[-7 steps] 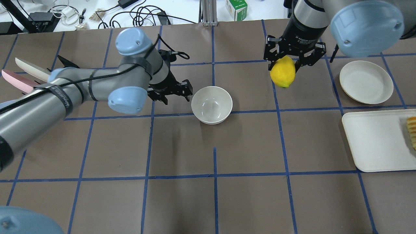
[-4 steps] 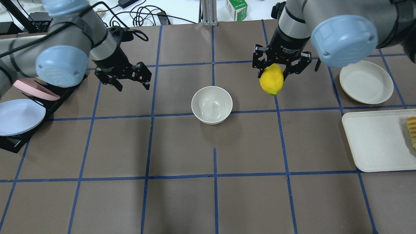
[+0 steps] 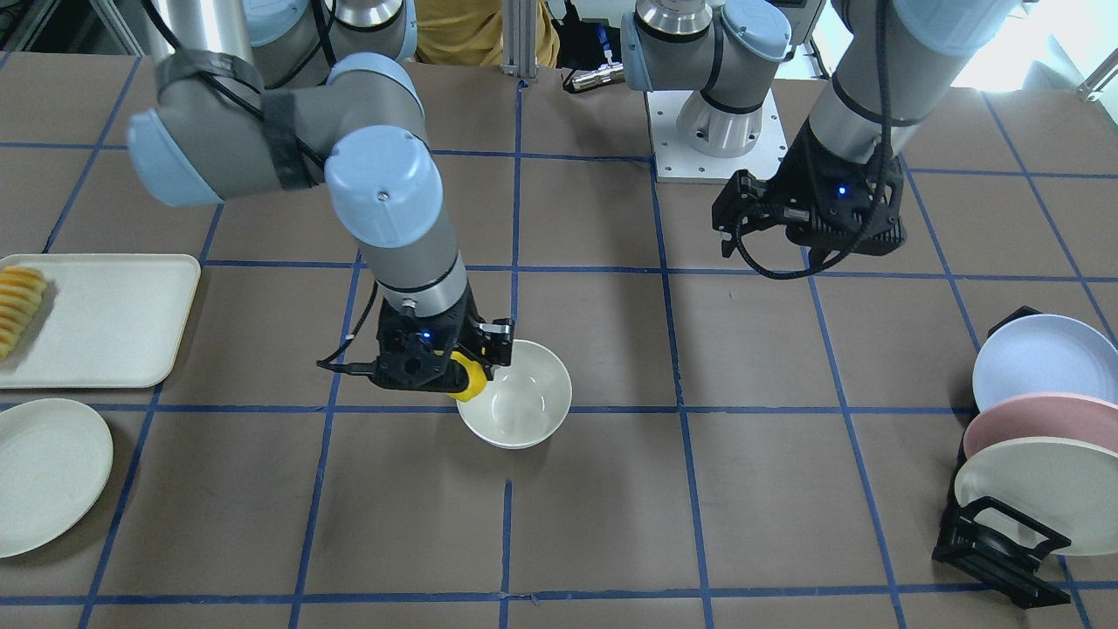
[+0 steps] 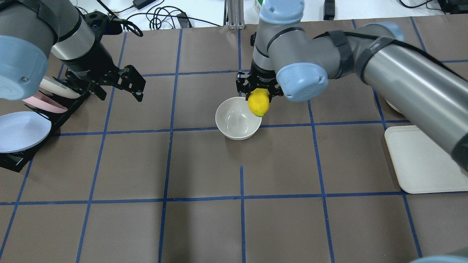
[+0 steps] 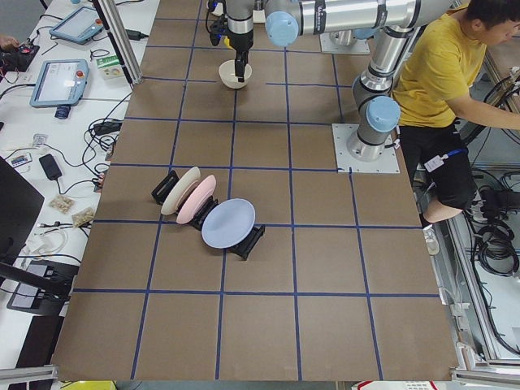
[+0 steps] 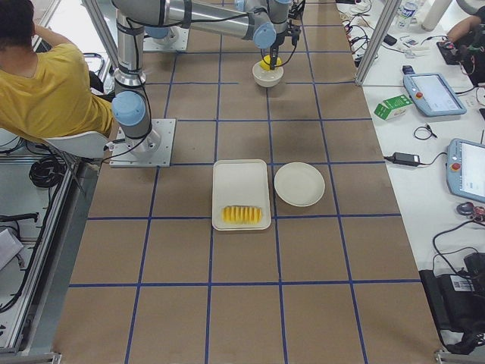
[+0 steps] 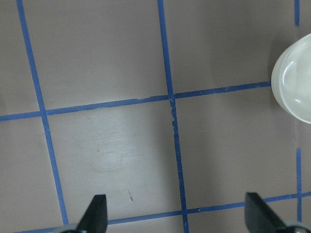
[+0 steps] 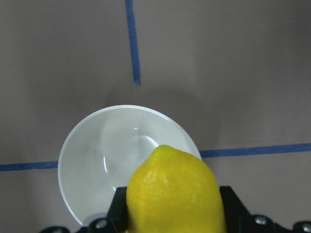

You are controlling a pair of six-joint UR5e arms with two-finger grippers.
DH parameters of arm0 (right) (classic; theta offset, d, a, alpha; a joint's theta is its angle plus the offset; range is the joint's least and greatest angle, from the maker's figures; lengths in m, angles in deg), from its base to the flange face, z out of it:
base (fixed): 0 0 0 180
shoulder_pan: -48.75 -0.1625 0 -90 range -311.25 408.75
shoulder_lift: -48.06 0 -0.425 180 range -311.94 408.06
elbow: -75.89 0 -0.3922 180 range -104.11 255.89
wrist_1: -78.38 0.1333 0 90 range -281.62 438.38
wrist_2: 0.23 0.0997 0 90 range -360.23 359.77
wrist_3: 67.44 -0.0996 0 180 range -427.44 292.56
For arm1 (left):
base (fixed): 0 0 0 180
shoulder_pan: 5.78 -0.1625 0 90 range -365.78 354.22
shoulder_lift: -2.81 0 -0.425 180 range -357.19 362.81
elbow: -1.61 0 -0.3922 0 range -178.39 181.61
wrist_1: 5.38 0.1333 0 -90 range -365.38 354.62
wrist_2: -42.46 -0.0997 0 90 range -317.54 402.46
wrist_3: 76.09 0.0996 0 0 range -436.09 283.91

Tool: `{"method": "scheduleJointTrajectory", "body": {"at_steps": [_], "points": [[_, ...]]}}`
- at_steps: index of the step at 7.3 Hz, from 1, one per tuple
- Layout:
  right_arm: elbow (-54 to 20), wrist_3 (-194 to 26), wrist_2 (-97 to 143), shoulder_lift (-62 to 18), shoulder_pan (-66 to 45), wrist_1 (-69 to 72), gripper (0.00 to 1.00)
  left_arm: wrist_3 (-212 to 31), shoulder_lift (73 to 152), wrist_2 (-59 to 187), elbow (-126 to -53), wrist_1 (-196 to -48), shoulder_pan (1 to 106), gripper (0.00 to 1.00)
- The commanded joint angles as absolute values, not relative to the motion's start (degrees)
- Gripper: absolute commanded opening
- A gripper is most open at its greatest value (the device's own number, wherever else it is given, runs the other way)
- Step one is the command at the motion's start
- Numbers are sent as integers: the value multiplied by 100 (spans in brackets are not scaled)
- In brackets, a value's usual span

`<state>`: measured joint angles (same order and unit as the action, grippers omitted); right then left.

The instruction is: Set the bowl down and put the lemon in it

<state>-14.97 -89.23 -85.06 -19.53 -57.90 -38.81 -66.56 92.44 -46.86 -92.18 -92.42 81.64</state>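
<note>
Hanging tip-down over the right-hand rim of the bowl (image 4: pixel 236 134), the lemon (image 4: pixel 259 103) is clamped across its waist by the right gripper (image 4: pixel 259 96). It is not yet centred over the hollow, as the right wrist view confirms. The bowl stands upright on the table near a tape crossing.

The left gripper (image 4: pixel 120 95) is held clear beside the plate rack (image 4: pixel 14 160), jaws spread, nothing between them.

Handling, as judged:
- The lemon is taken to be firm, light and smooth-skinned. A grip across the widest part is favoured, since the tapered ends would be squeezed out.
- It is likely to roll once released.
- The bowl is glossy and probably slides easily, so a knock on the rim is to be avoided.

Against half a second ago:
- The lemon has been carried from well right of the bowl to above its rim.
- The left gripper has been drawn slightly further toward the rack.
- The bowl is unmoved.
</note>
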Motion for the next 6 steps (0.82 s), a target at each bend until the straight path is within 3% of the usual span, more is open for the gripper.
{"method": "scheduleJointTrajectory", "body": {"at_steps": [1, 3, 5, 6], "points": [[-1543, -9161, -8504, -1488, -6058, -4230, 0, -6852, 9105, -4651, -9007, -9720, 8387, 100], [-1552, -9179, -8478, -1460, -6058, -4221, 1, -7037, 9158, -4543, -8997, -9714, 8387, 100], [-1543, -9161, -8425, -1408, -6085, -4229, 17, -7037, 9070, -4605, -8988, -9722, 8369, 100], [-1569, -9083, -8434, -1320, -6085, -4229, 31, -7055, 9131, -4561, -9006, -9722, 8378, 100]]}}
